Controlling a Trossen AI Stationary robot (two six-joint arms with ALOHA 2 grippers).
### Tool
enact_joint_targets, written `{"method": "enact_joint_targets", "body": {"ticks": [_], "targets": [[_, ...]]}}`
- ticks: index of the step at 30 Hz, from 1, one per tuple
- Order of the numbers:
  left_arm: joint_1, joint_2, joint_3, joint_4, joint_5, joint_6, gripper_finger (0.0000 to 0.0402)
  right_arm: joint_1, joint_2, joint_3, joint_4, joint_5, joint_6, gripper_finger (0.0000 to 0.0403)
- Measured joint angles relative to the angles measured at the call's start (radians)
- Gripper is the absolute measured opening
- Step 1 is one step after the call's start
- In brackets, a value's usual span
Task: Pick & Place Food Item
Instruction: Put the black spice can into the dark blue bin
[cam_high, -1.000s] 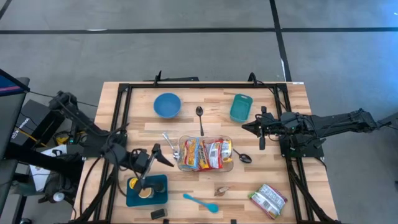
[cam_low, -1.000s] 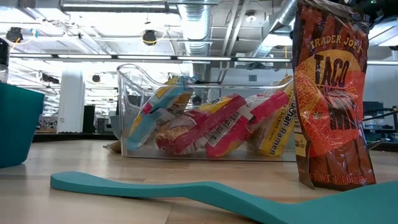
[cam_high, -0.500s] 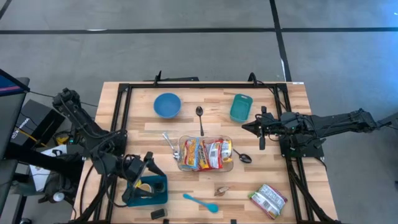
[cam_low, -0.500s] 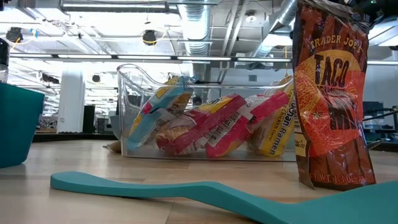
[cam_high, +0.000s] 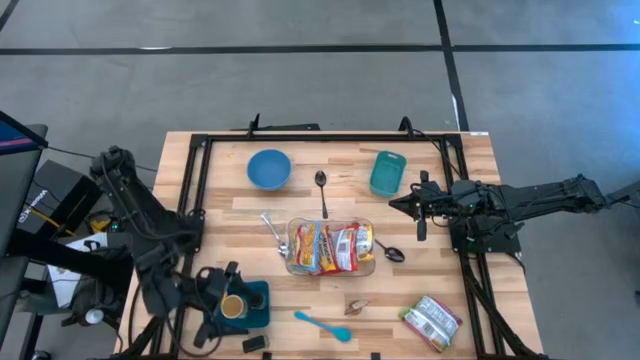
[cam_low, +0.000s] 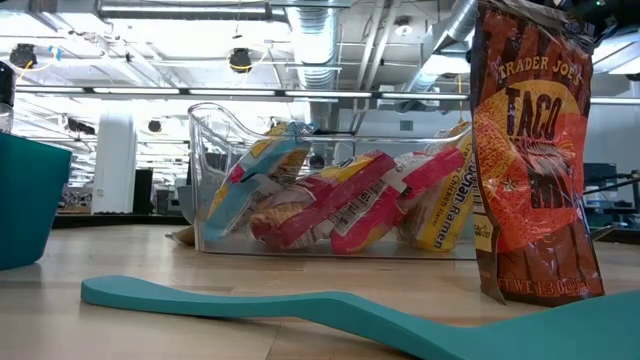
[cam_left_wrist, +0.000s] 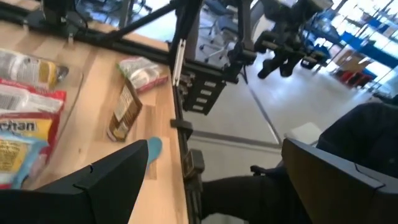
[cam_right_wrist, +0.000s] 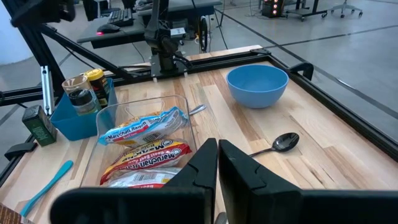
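The left hand (cam_high: 215, 308), fingers spread wide, sits at the near-left desk (cam_high: 300, 200) edge beside the teal tray (cam_high: 252, 303) holding jars. Ramen packets (cam_high: 332, 246) fill the clear bin (cam_high: 290, 240) mid-desk, while the right hand (cam_high: 400, 205), pressed together, rests at the right by the teal container (cam_high: 388, 173)

Noodle packets (cam_high: 331, 246) in bin (cam_high: 293, 262); bowl (cam_high: 269, 168) behind bin

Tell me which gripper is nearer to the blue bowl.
The right. The right gripper waits shut across the table from the blue bowl, past the teal container. The left gripper, open, hangs farther away, by the dark teal tray.
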Motion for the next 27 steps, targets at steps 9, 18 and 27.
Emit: {"method": "enact_joint_targets", "body": {"ticks": [9,18,27], "targets": [[-0.02,0.144,0.18,-0.26,-0.005,-0.198,0.0364,0.0,0.0,0.0,0.0,0.0,0.0,0.001],[-0.024,0.229,0.206,-0.316,0.116,-0.424,0.0343,0.001,0.0,0.0,0.0,0.0,0.0,0.001],[-0.036,0.302,0.206,-0.332,0.209,-0.665,0.0301,0.001,0.0,0.0,0.0,0.0,0.0,0.001]]}}
